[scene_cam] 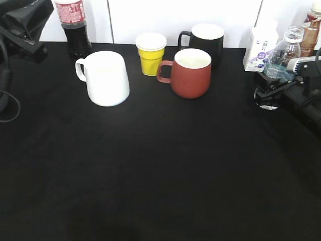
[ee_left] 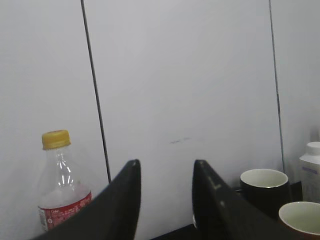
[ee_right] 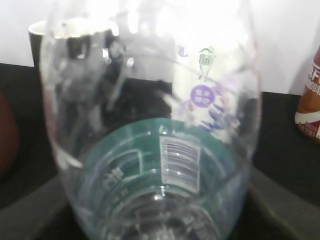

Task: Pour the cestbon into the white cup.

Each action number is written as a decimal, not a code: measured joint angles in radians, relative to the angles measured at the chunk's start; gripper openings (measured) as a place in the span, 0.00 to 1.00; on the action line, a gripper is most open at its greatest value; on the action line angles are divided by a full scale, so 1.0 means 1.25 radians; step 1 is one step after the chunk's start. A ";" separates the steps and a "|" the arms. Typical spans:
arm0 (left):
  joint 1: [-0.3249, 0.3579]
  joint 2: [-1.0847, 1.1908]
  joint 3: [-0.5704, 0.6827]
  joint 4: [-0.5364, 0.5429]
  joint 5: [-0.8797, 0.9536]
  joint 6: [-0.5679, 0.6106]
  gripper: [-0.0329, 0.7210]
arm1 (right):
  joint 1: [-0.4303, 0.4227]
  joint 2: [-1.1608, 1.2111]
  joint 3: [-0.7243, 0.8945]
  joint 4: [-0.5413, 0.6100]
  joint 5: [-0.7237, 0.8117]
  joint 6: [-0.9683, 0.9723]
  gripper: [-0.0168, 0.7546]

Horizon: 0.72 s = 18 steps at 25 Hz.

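The cestbon (scene_cam: 284,51) is a clear bottle with a green label, at the right edge of the table. My right gripper (scene_cam: 273,83) is shut on its lower body and holds it roughly upright. In the right wrist view the cestbon (ee_right: 160,150) fills the frame between the gripper's (ee_right: 155,217) grey fingers. The white cup (scene_cam: 106,78) stands at the left on the black table, handle to the left, far from the bottle. My left gripper (ee_left: 165,170) is open and empty, raised at the back left and facing the wall.
A yellow cup (scene_cam: 151,52), a black mug (scene_cam: 205,39) and a red-brown mug (scene_cam: 190,73) stand between the white cup and the cestbon. A cola bottle (scene_cam: 72,25) stands at the back left. A white carton (scene_cam: 261,47) and a brown bottle (scene_cam: 311,30) stand at the back right.
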 joint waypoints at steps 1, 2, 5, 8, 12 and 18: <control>0.000 0.000 0.000 0.001 0.001 0.000 0.40 | 0.000 0.001 0.000 0.002 0.000 -0.001 0.71; 0.000 0.000 0.000 0.001 0.001 0.000 0.40 | 0.000 0.007 0.001 0.002 0.015 -0.002 0.77; 0.000 0.000 0.000 0.001 0.002 0.000 0.40 | 0.000 0.009 0.023 0.000 0.029 0.016 0.83; 0.000 0.000 0.000 0.001 0.007 0.000 0.40 | 0.000 0.009 0.076 0.001 0.030 0.017 0.83; 0.000 0.000 0.000 0.004 0.024 0.000 0.40 | 0.000 -0.023 0.126 0.001 0.030 0.017 0.83; 0.000 0.000 0.000 0.017 0.026 0.000 0.40 | 0.000 -0.086 0.203 0.002 0.032 0.017 0.82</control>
